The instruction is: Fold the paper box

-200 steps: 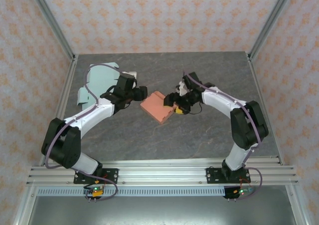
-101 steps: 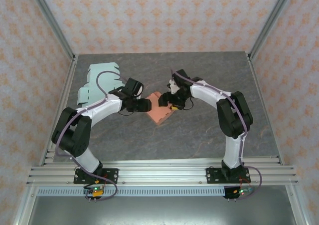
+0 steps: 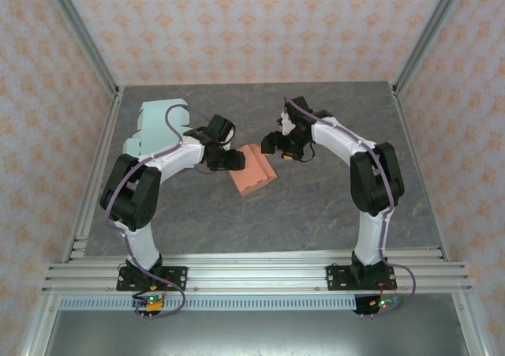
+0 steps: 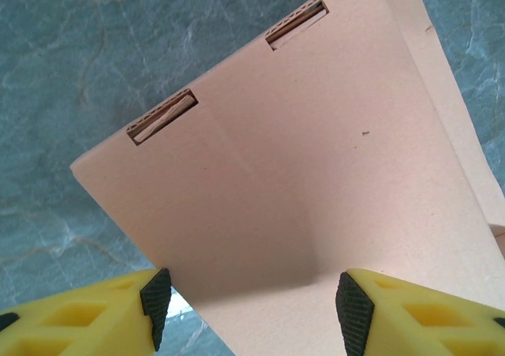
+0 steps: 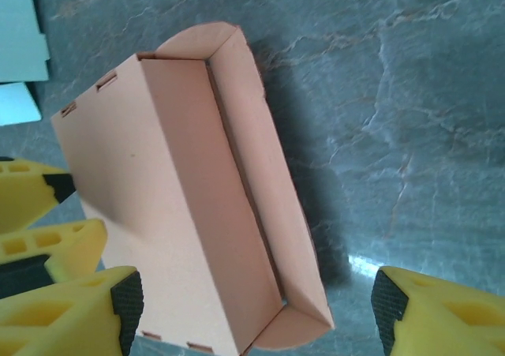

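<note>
From above, I see the orange paper box (image 3: 254,174) in the middle of the grey bench (image 3: 331,206). My left claw (image 3: 239,160) is at the box's left end. My right claw (image 3: 271,144) is just behind its far right corner. A flat pale blue sheet (image 3: 154,127) lies at the back left, well apart from the box.

From my left wrist, my two yellow fingers stand wide apart, with black pads (image 4: 155,297) at the tips. A plain face of the box sits between them. Two little slots with tabs show along its far edge. This claw is open. I cannot tell if the pads touch the box.

From my right wrist, the box lies on the bench with a rounded flap at each end of its long right side. My right claw is wide open and holds nothing. One finger is at the box's near left corner and the other is over bare bench. The yellow fingers of my left claw sit at the box's left edge. A bit of the blue sheet peeks in at the top left.
</note>
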Motion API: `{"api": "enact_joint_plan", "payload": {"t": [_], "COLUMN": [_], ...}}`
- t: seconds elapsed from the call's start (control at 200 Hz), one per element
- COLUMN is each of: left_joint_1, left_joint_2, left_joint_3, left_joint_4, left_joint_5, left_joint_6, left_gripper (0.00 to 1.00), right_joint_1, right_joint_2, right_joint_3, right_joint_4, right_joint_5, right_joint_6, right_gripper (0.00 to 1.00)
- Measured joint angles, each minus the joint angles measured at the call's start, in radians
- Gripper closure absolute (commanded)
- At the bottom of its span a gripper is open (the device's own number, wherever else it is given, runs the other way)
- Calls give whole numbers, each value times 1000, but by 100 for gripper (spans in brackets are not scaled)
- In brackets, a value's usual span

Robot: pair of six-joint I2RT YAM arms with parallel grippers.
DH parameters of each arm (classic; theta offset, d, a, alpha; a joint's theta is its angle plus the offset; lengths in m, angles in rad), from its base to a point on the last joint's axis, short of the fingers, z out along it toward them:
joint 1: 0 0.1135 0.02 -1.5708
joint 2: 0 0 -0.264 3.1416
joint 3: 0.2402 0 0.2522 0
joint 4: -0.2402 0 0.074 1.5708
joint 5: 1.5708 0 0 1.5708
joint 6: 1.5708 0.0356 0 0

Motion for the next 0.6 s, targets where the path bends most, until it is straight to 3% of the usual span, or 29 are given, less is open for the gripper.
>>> {"api": "enact_joint_plan", "payload": {"t": [0.265,0.596], "left_joint_1": [0,8], "left_joint_2": [28,78], "left_joint_3": [36,68], "left_joint_4": [-17,-27], "left_joint_5": [0,21], "left_joint_6": [48,75], "left_gripper": [37,37], "right_joint_1": [16,16], "right_joint_2": [132,148], "right_joint_3": [26,43], "right_joint_4": [15,135], "right_joint_5": [-36,-132], "right_joint_6": [8,50], "right_gripper": [24,26]}}
